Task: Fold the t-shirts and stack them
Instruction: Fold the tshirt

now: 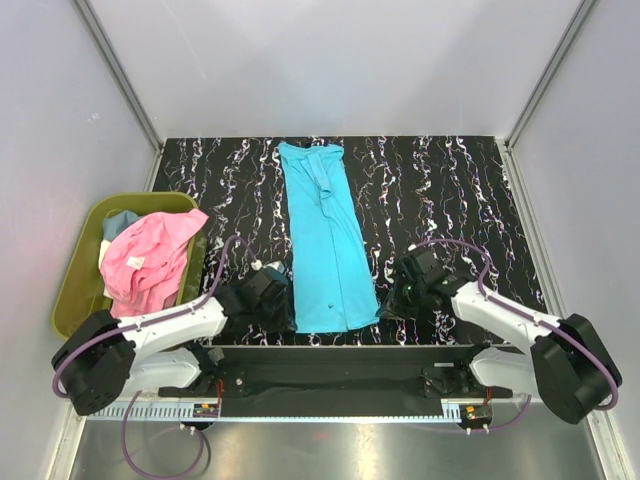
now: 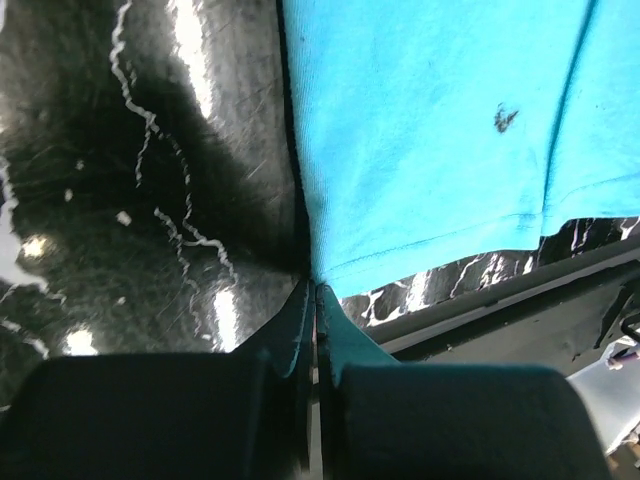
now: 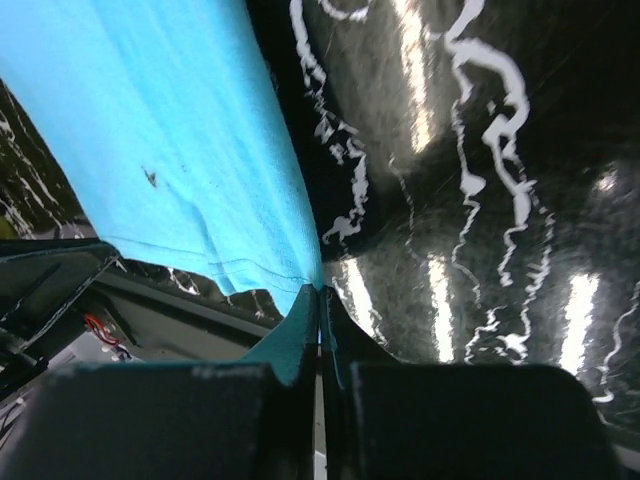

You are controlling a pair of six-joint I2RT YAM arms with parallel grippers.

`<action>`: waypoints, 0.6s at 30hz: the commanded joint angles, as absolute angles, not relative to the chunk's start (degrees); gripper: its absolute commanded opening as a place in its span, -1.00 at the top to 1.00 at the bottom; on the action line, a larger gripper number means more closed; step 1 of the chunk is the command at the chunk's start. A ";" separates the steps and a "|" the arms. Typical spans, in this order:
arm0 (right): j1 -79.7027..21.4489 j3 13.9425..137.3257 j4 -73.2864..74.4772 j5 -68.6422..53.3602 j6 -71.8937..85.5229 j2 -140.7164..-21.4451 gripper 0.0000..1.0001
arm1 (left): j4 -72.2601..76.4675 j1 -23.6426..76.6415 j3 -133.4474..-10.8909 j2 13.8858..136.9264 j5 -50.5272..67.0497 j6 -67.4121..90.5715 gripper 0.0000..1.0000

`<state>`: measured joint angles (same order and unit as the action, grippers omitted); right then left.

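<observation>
Blk marble-look tabletop (image 1: 440, 190), white walls (image 1: 330, 60); turquoise t-shirt (image 1: 325, 240) flat ctr.

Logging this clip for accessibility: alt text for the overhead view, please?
A turquoise t-shirt, folded into a long strip, lies on a black marbled table, the left gripper and right gripper each shut on a near corner. A pink shirt is heaped in a green bin at left.
</observation>
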<state>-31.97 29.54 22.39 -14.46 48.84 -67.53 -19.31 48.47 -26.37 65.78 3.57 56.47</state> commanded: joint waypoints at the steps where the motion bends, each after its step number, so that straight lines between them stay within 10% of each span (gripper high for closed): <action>1: -34.54 28.92 22.94 -12.84 54.30 -65.22 1.00 | -22.68 48.60 -27.16 64.25 2.37 55.37 1.00; 18: -40.69 32.42 23.73 -7.48 57.13 -68.99 1.00 | -18.03 48.78 -24.78 60.27 7.11 56.17 1.00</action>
<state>-40.10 29.19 22.76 -9.91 57.06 -67.68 -21.69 48.53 -22.17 57.39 4.56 57.78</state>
